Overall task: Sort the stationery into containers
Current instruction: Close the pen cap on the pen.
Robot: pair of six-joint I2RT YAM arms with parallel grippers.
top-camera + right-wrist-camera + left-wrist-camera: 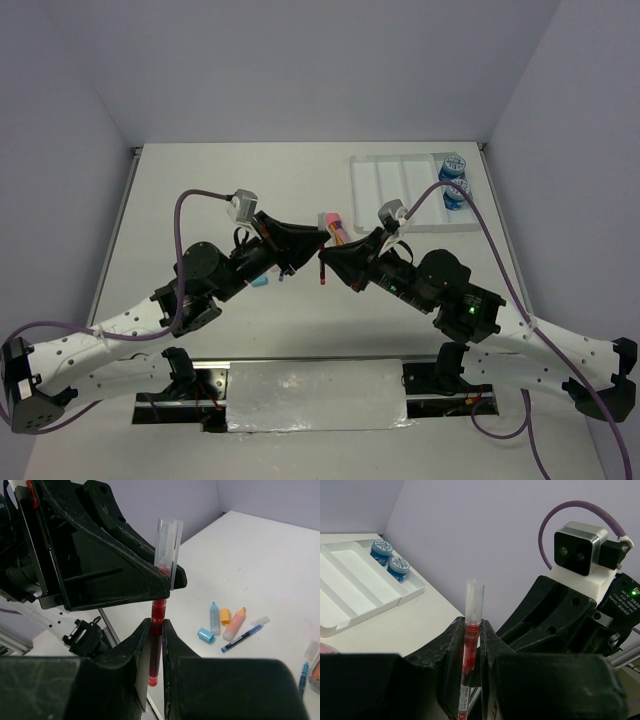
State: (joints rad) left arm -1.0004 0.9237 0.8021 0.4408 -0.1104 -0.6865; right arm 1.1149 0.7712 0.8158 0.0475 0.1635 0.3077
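Observation:
Both grippers hold one red pen (322, 268) above the middle of the table. My left gripper (473, 627) is shut on the pen (470, 652) just below its clear cap (474, 596). My right gripper (156, 626) is shut on the pen's red barrel (157, 645), right under the left gripper's fingers (150, 580). The white four-compartment tray (395, 190) lies at the far right. Two blue patterned rolls (452, 165) (452, 194) sit in its rightmost compartment (415, 585).
On the table lie a light-blue marker (214, 617), its cap (205, 635), an orange marker (235, 624), an orange cap (225, 616) and a blue pen (242, 636). Pink items (331, 222) lie just behind the grippers. Purple walls enclose the table.

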